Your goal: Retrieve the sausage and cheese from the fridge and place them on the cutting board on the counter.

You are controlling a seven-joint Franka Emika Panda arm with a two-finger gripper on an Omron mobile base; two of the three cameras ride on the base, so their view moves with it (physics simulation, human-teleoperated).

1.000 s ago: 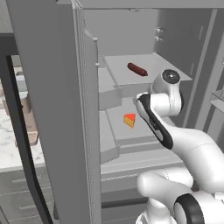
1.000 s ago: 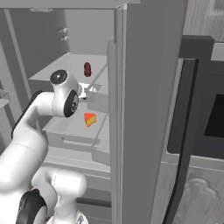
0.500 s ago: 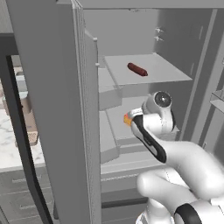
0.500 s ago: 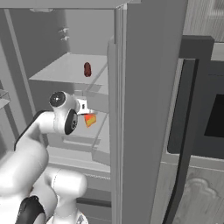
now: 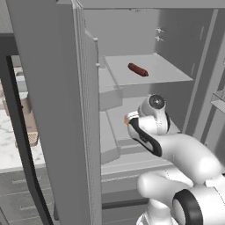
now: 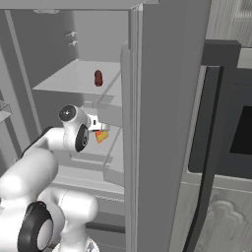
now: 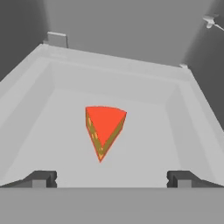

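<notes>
**Hand view: cheese wedge sitting ahead of wide-spread jaws, bin walls closing in**

Hand view is showing the gripper at the bottom of the frame with its jaws spread fully apart and gripping nothing. The cheese is lying at frame centre, between the two tips' lines but apart from them, its point aimed down toward the camera.

The risk, as I judge it, is lying in that taper: fingers closing on slanted faces may be squeezing the wedge forward out of the grip, or tipping it on the smooth floor. A shallow approach could also be nudging it toward the back wall.

Room is looking fair just around the cheese, with bare floor on both sides. Farther out, the fridge bin walls are rising at the left and right of the frame and narrowing toward the upper edge, so sideways travel is shrinking with depth.

Left base view is showing the sausage resting on the shelf above, upper centre, well apart from the hand. Lifting straight up may be bringing the wrist near that shelf's front edge, so backing out toward the open door side looks safer.
</notes>
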